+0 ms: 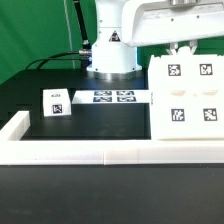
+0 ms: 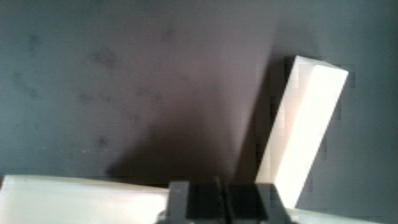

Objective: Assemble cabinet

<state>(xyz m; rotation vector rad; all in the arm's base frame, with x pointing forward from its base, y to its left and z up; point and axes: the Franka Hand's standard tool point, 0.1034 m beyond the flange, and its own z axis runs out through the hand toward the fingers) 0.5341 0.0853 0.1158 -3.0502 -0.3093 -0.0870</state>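
The cabinet is a large white box with four square tags on its front, standing on the black mat at the exterior view's right. A small white tagged block stands apart at the exterior view's left. My gripper hangs right at the cabinet's top back edge. In the wrist view my gripper has its two dark fingers pressed together with nothing seen between them. Beside them are a low white rail on the mat and a white surface.
The marker board lies flat on the mat in front of the robot base. A low white rail runs along the front and the left side of the mat. Black cables trail behind the base.
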